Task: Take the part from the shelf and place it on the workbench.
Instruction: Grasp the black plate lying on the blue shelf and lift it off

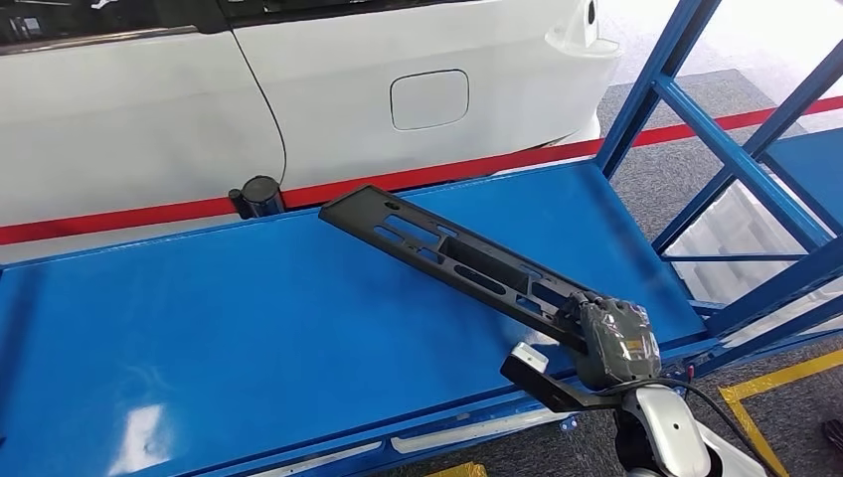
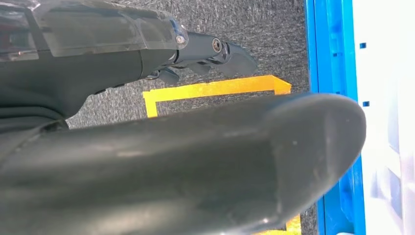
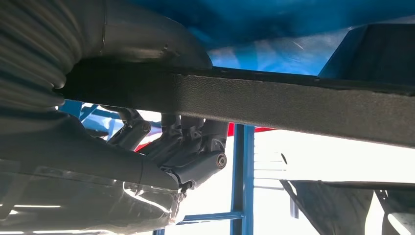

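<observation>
The long black slotted plastic part lies diagonally over the blue workbench, pointing from its near right edge toward the far edge; right hand grasps its near end. The left hand hangs with fingers nearly straight, holding nothing.

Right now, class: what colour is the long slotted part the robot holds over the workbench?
Black, seen best in the head view: the part in the right hand above the blue workbench.
</observation>
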